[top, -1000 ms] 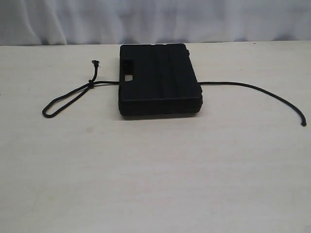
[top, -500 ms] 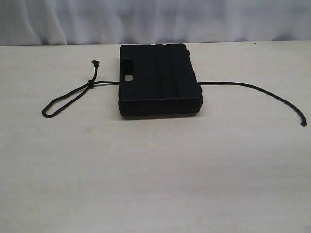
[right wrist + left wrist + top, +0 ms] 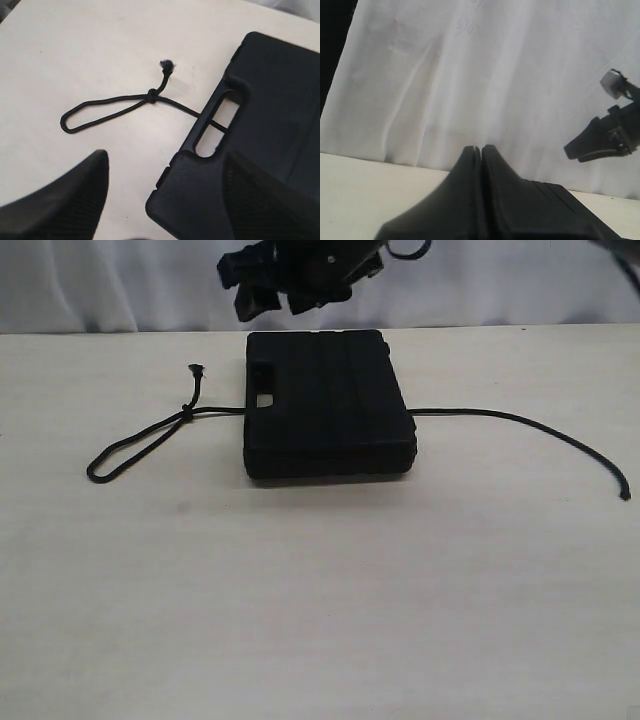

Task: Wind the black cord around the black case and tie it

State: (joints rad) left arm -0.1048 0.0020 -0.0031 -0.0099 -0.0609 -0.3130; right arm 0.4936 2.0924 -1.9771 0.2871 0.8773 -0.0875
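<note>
The black case [image 3: 330,405] lies flat near the table's far edge, its handle slot [image 3: 215,127] on the left side. The black cord [image 3: 135,450] passes under the case. Its knotted loop [image 3: 151,95] and frayed end lie left of the case, and a long tail [image 3: 540,425] curves away to the right. My right gripper [image 3: 290,275] hangs in the air above the case's far left corner, open and empty; in its wrist view the right gripper [image 3: 165,200] is over the case's handle corner. My left gripper [image 3: 479,148] is shut and empty, out of the exterior view.
The pale table [image 3: 320,590] ends at a white curtain [image 3: 500,285] right behind the case. In the left wrist view the right gripper [image 3: 600,140] shows in front of that curtain. A bit of dark arm [image 3: 622,250] shows at the exterior view's top right corner.
The right gripper has come into the exterior view above the case's far edge; no arm was visible there before. Cord and case have not moved.
</note>
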